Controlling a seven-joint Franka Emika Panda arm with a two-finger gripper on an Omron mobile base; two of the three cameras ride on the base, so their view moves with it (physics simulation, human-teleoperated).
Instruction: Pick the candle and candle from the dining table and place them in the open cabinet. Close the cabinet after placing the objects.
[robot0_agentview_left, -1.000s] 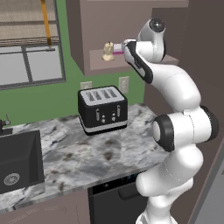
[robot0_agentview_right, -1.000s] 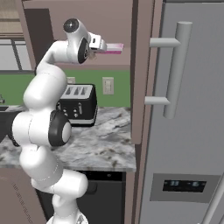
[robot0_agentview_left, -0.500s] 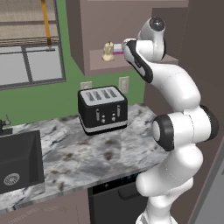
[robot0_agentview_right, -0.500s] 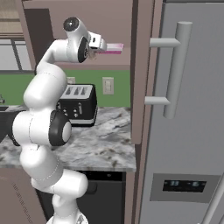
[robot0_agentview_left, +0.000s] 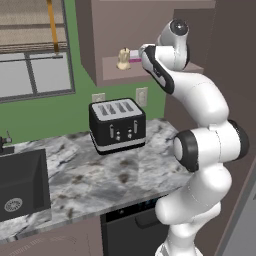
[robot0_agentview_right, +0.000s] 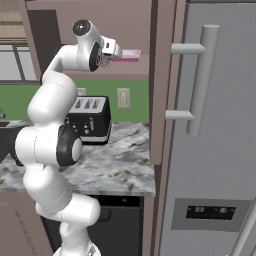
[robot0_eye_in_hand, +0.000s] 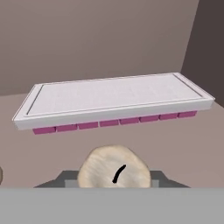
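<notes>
a: where is your arm?

b: your white arm reaches up into the open mauve-brown cabinet (robot0_agentview_left: 95, 45) above the marbled counter (robot0_agentview_left: 95, 180). the gripper (robot0_agentview_left: 141, 54) sits at the shelf, above the shelf floor.

a: where are the candles?

b: one cream candle (robot0_agentview_left: 122, 58) stands upright on the cabinet shelf in the left base view, just left of the gripper. in the hand view, a second cream candle (robot0_eye_in_hand: 114, 171) with a black wick shows from above, right at the bottom between the finger tips.

a: are the fingers clamped on it?

b: you cannot tell. the candle top covers the finger tips, so contact or clearance is not visible.

a: what else is on the shelf?

b: a flat white tray with a pink underside (robot0_eye_in_hand: 113, 99) lies beyond the candle, near the back wall. in the right base view it projects just past the gripper.

a: and below?

b: a black four-slot toaster (robot0_agentview_left: 117, 125) stands on the counter against the green wall. a black sink (robot0_agentview_left: 20, 185) sits at the left. the steel refrigerator (robot0_agentview_right: 210, 130) stands to the right of the cabinet.
</notes>
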